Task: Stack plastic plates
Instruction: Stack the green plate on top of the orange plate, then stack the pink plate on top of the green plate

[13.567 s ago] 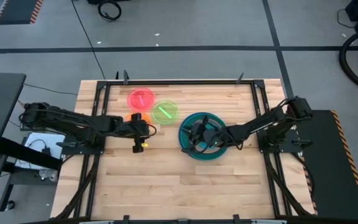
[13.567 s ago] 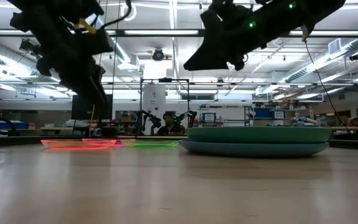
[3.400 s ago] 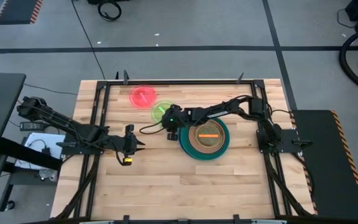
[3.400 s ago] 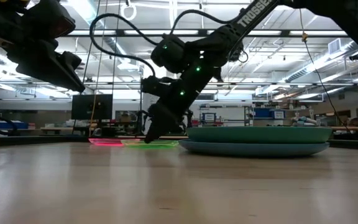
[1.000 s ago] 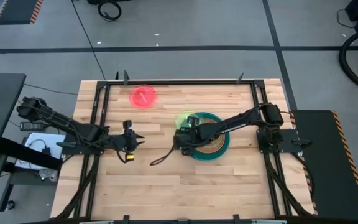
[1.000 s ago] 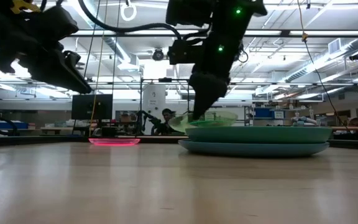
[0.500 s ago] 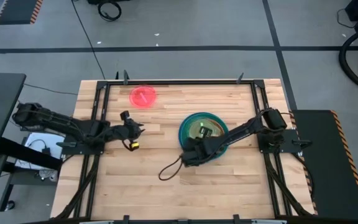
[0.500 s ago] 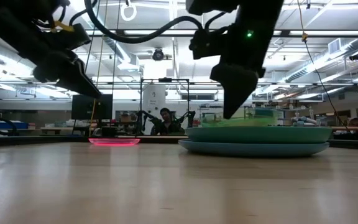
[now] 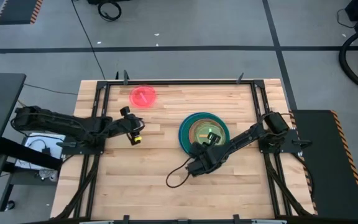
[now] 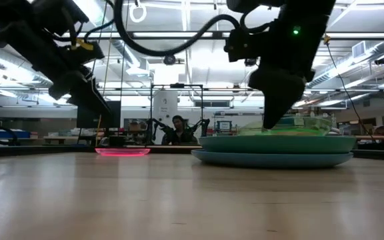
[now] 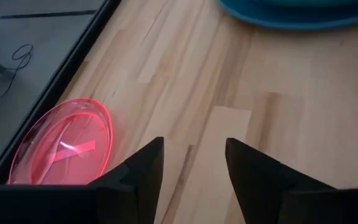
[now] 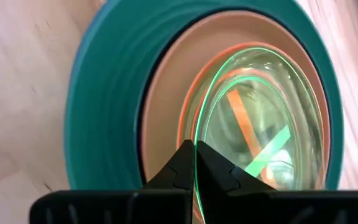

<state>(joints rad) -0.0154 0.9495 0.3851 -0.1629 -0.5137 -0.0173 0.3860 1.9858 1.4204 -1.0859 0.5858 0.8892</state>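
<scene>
Wooden table (image 9: 148, 186), right gripper (image 12: 194, 163) pinching green plate (image 12: 260, 124) — stack partly hidden, left gripper (image 11: 191, 163) spread near pink plate (image 11: 64, 143).

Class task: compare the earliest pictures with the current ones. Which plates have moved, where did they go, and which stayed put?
The green plate went from beside the pink-red plate onto the stack, carried by the right gripper. The small orange plate now lies under it. The left gripper is open, holding nothing. The pink-red plate and stack stayed.

Green plate (image 12: 260, 137) atop teal stack (image 9: 204, 132); pink plate (image 9: 142, 97) flat, well apart.
</scene>
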